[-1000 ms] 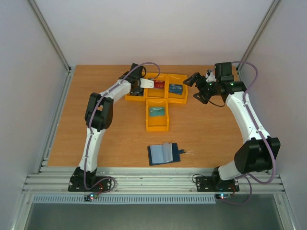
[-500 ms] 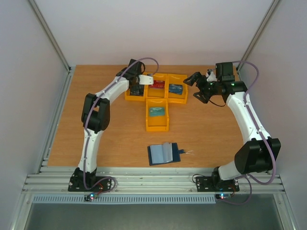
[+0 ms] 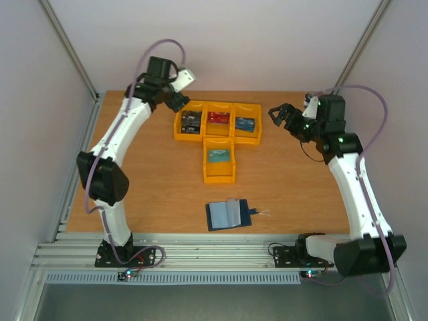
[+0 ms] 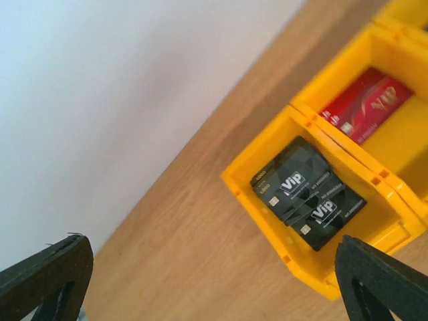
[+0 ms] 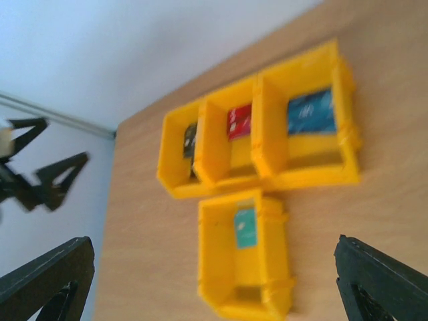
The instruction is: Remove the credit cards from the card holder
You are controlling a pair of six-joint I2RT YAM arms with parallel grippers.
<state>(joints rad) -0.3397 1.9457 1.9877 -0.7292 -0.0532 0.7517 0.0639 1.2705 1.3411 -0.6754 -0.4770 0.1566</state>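
Card holder (image 3: 229, 215) lying open and flat on the table (image 3: 160, 187), near the front edge, between the two arm bases and well apart from both tools. Pale inside facing up, clear sleeves (image 3: 233, 207) fanned at the middle. Any card tucked inside not discernible from this height.

Four yellow bins (image 3: 219, 178) further back, each with cards in it:
- two black VIP cards (image 4: 309, 194) overlapping in the left bin
- a red card (image 4: 364, 103) in the next bin
- a blue card (image 5: 310, 112) in the right bin
- a teal card (image 5: 245, 227) in the nearer bin

Left tool (image 3: 178, 100) up over the back left of the table, near the left bin, jaws wide apart, nothing between them. Right tool (image 3: 279, 114) off to the right of the bins, likewise wide apart and empty.

On handling, by judgement:
- Cards thin, stiff, light and slick, so hard to pinch when lying flat.
- Best taken by a short edge standing out of a sleeve and drawn along the sleeve's line.
- Holder soft and light, likely to slide or lift with the card unless pinned at the cover by the other tool.
- Light pressure enough; with more, a risk of a bent card or a torn sleeve.
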